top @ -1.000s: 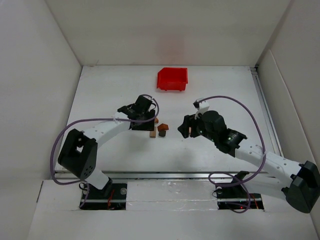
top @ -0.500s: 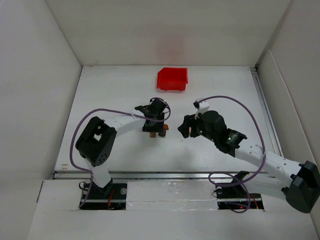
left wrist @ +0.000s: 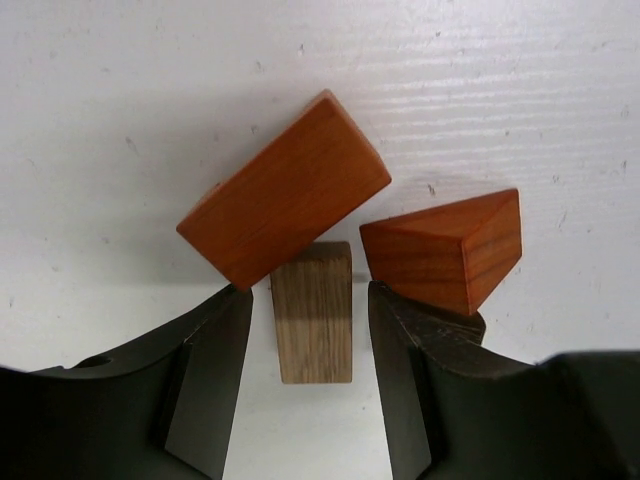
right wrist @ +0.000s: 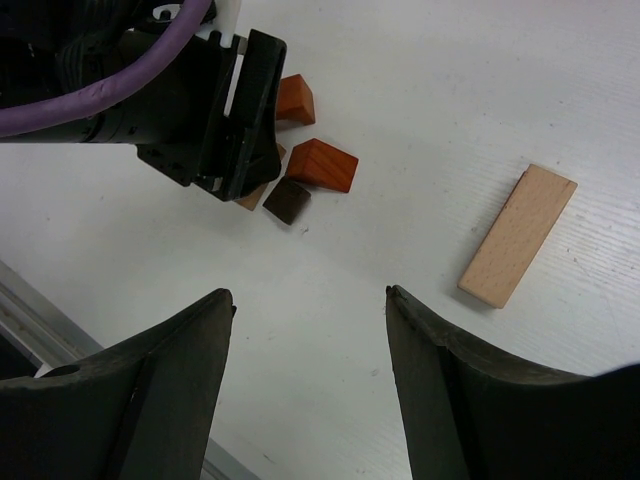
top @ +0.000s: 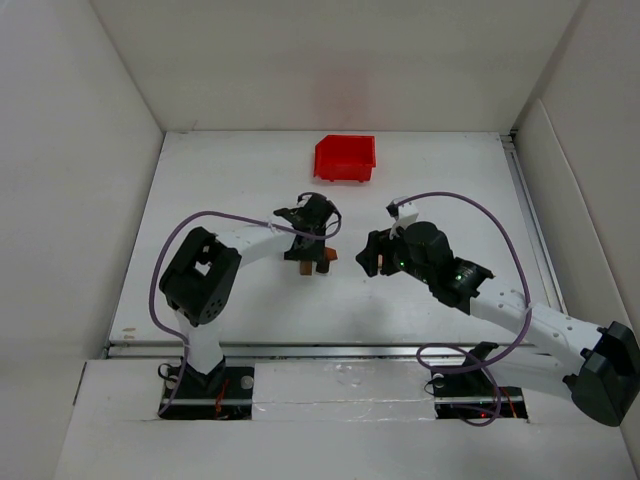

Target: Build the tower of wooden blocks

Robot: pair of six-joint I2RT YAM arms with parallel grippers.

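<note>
Two tools stand open: left tool [left wrist: 310,293] straddles the light tan block [left wrist: 312,325] on the desk [left wrist: 120,100], gaps either side; right tool [right wrist: 308,298] holds nothing.

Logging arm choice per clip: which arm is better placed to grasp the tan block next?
Left, most likely. The left gripper, open, straddles the tan block with a gap on each side; the right gripper hangs open, well apart from it.

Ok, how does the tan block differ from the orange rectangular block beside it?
The tan block is pale and looks smaller than the vivid orange rectangular block. It lies straight between the fingers of the left gripper; the orange one sits askew past them. Both are rectangular wood.
</note>
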